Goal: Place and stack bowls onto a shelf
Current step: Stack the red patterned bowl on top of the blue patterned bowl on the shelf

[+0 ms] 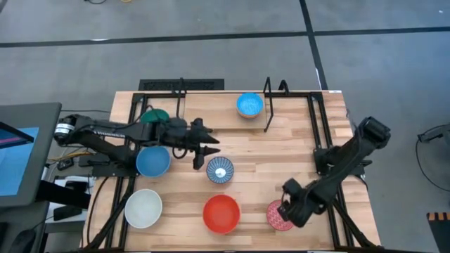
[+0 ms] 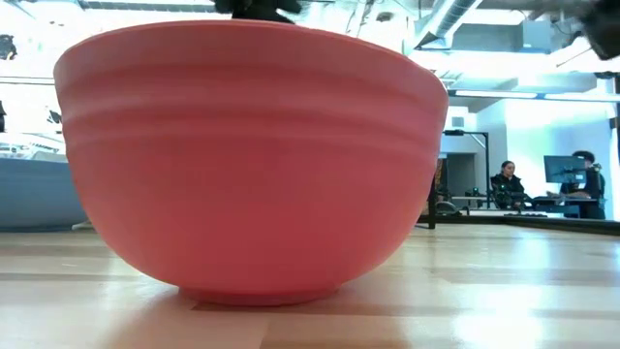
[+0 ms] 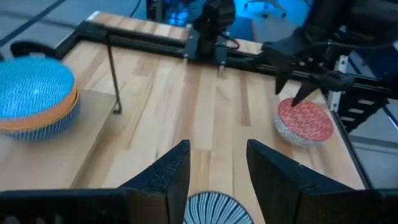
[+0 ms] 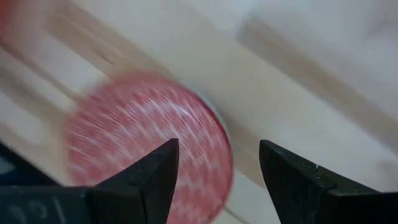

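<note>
My left gripper [image 1: 209,151] [image 3: 217,162] is open and hovers well above the height of the blue-and-white patterned bowl [image 1: 220,170] [image 3: 214,210], on that bowl's far-left side. My right gripper [image 1: 287,205] [image 4: 217,162] is open above the pink-red patterned bowl [image 1: 280,215] [image 4: 149,137] [image 3: 305,121], one finger over its inside and one past its rim; no touch shows. On the shelf [image 1: 211,116] a blue bowl [image 1: 249,105] [image 3: 34,87] sits nested in an orange one. The green bowl [image 1: 156,116], a plain blue bowl [image 1: 152,160], the white bowl [image 1: 143,209] and the red bowl [image 1: 221,213] [image 2: 252,165] rest on their bases.
Two upright black wire brackets [image 1: 181,91] [image 1: 271,98] stand on the shelf, and black rods [image 1: 316,126] frame the table's sides. Bare wood lies between the stack and the pink-red bowl. A monitor [image 1: 21,151] stands off the table's left edge. People sit far behind in the room [image 2: 504,179].
</note>
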